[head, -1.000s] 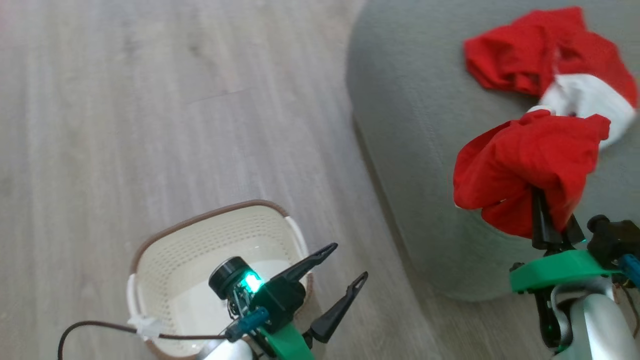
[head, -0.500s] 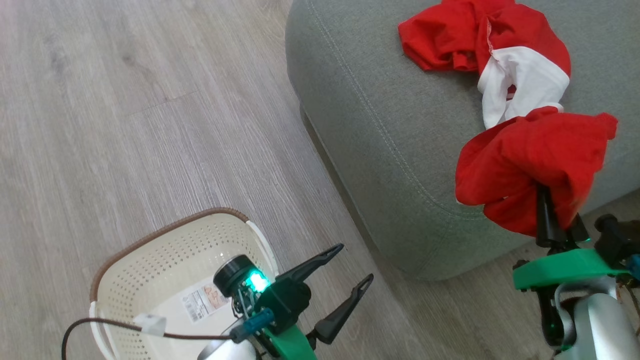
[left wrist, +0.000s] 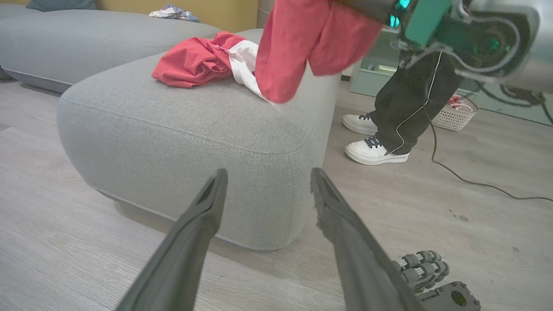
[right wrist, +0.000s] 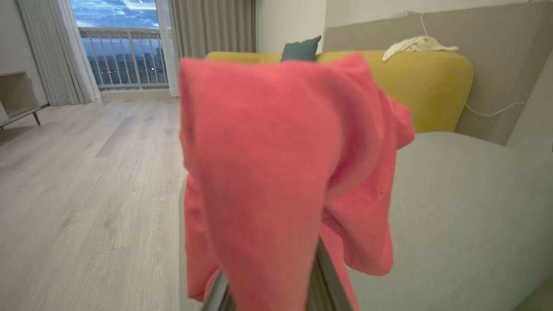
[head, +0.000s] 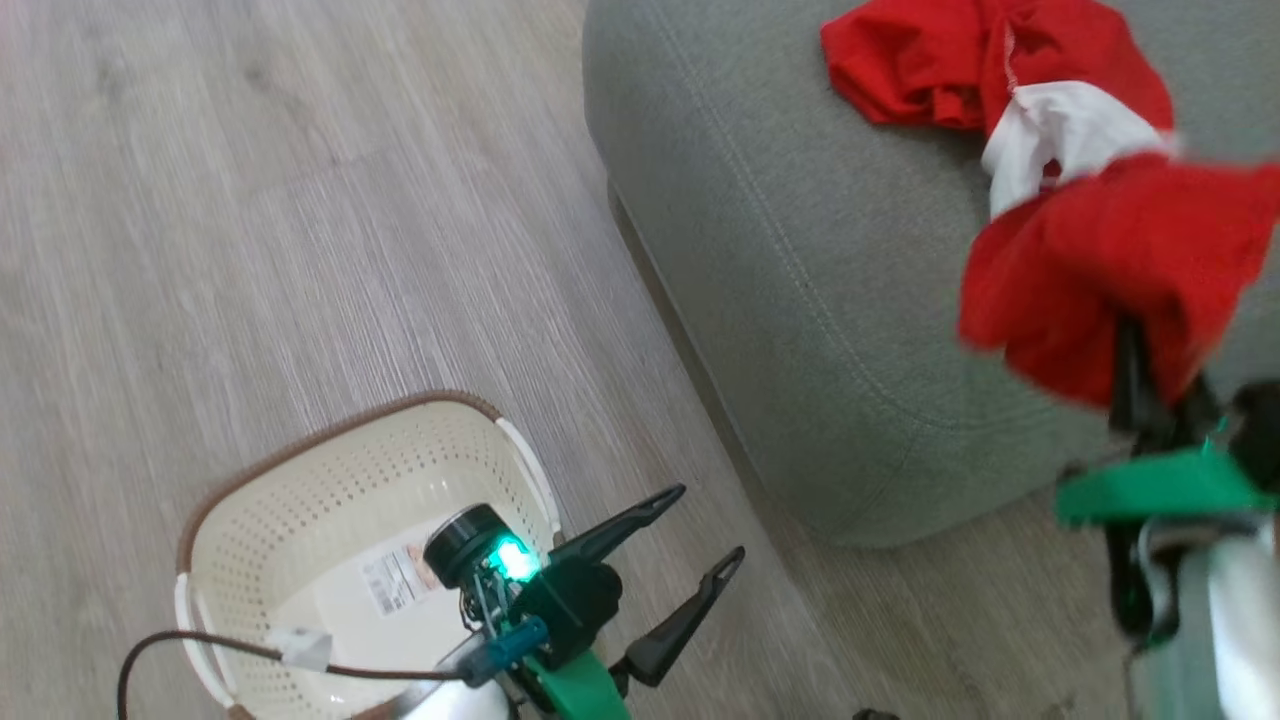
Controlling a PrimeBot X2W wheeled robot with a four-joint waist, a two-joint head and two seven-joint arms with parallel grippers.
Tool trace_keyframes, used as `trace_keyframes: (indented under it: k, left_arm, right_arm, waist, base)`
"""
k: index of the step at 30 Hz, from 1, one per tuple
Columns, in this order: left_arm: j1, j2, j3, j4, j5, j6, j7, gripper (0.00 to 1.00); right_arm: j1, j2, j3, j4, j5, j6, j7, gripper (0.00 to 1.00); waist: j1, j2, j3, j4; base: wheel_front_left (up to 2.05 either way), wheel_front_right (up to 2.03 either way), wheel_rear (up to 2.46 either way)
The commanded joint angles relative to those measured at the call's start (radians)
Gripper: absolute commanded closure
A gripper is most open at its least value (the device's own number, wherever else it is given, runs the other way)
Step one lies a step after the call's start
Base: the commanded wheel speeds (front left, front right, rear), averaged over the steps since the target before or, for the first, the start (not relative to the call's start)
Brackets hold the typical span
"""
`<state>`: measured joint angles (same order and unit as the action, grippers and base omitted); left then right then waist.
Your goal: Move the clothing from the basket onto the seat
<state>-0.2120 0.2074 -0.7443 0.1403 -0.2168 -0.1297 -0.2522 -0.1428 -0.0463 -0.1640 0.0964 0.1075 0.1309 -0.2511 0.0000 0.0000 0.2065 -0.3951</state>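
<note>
Red cloth up high: the red garment hung in a bunch from the right gripper, its fingers pressed together and pinching the lower folds. In the head view that bundle sat over the right part of the seat. From the left wrist view it dangled above the cushion's far side, and whether its lowest fold brushed the fabric could not be told. Blur smeared the right arm and its load.

Just behind it, the red-and-white garment lay crumpled on the seat top, white panel towards the held piece, the two overlapping in the head view.

Down at lower left, the basket stood on the wooden floor, well apart from the seat's rounded corner. Its cream bottom showed bare, with a printed label stuck to it.

The left gripper hovered beside the basket's right end, fingers spread wide and holding nothing. Its own camera looked along them at the seat's near corner.

In the right wrist view the red garment draped over the fingers and hid their tips, with the grey cushion to its right.

Beyond the seat, a person's legs in dark trousers and white shoes stood on the floor.
</note>
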Motion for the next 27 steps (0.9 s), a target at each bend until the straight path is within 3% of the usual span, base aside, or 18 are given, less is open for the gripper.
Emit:
trace_keyframes:
  k: [1,5,10,20,27]
  left_arm:
    - [-0.054,0.024,0.016,-0.038,0.022,-0.001,-0.01,0.0]
    - [-0.072,0.054,-0.003,-0.041,0.032,-0.001,-0.01,0.0]
    - [-0.113,0.132,-0.028,-0.063,0.039,-0.001,-0.01,0.0]
    - [-0.17,0.237,-0.051,-0.122,0.036,-0.001,-0.01,0.0]
    - [-0.207,0.273,-0.071,-0.146,0.034,-0.001,-0.01,0.0]
  right_arm:
    - [-0.085,-0.014,0.012,-0.054,-0.014,0.0,-0.011,1.0]
    - [-0.163,-0.034,-0.022,-0.062,0.004,0.0,-0.011,1.0]
    - [-0.363,-0.11,-0.077,-0.009,0.04,0.0,-0.011,1.0]
    - [-0.735,-0.216,-0.188,0.227,0.099,0.0,0.049,1.0]
    - [-0.883,-0.266,-0.28,0.404,0.01,0.0,0.077,1.0]
  waist:
    - [0.0,0.0,0.026,0.007]
    - [0.0,0.0,0.066,0.013]
    - [0.0,0.0,0.174,0.02]
    - [0.0,0.0,0.348,0.04]
    - [0.0,0.0,0.424,0.074]
  base:
    - [0.0,0.0,0.0]
    - [0.0,0.0,0.0]
    - [0.0,0.0,0.0]
    - [0.0,0.0,0.0]
    - [0.0,0.0,0.0]
